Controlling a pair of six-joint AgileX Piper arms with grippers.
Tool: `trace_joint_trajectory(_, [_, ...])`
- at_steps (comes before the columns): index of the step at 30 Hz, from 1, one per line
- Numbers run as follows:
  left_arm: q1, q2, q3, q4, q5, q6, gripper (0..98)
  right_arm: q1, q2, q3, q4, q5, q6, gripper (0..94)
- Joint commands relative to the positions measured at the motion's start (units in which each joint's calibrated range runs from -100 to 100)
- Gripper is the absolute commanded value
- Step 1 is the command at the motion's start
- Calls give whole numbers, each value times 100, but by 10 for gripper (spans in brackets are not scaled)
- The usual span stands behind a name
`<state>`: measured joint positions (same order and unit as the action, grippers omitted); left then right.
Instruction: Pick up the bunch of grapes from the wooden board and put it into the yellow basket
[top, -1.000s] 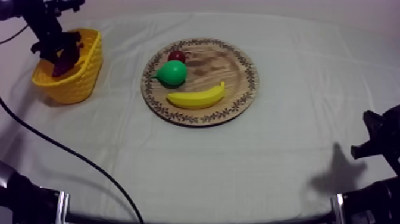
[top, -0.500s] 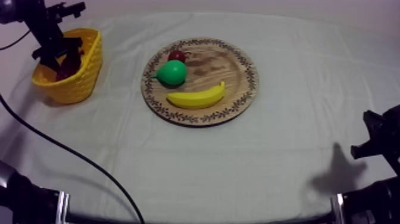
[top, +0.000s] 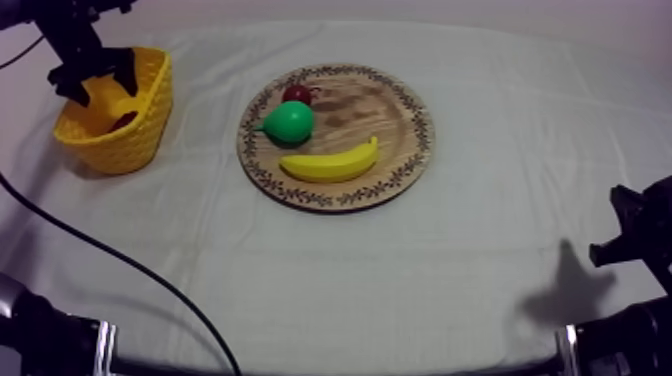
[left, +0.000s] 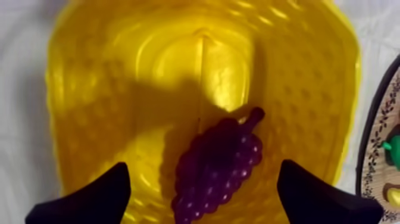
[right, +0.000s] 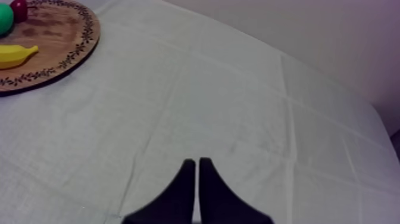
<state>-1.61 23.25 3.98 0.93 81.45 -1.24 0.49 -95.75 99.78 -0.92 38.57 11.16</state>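
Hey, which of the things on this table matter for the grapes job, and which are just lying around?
Job:
bunch of grapes, lying in the yellow basket
wooden board
left gripper, open above the basket

Lying about:
banana, pear, small red fruit, all on the board
right gripper, shut over the cloth

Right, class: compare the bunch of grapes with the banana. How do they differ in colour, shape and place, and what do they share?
Colour: the bunch of grapes is purple, the banana yellow.
Shape: the grapes form a knobbly, tapering cluster with a stem; the banana is smooth and curved.
Place: the grapes lie inside the yellow basket; the banana lies on the wooden board.
Shared: both are toy fruit, lying loose.
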Motion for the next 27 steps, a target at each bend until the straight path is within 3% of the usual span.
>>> trace_joint_trajectory(1, [5,-203,6,-15,9,24,931,-3,0,0,1,-2,5,3])
trace_joint_trajectory(8, [71,-1166,290,-66,3,113,870,-3,0,0,1,-2,5,3])
trace_joint_trajectory(16, [105,-2628,1109,45,-243,47,831,-3,0,0,1,-2,5,3])
trace_joint_trajectory(27, [47,-4786,2896,107,-1283,-130,662,-3,0,0,1,-2,5,3])
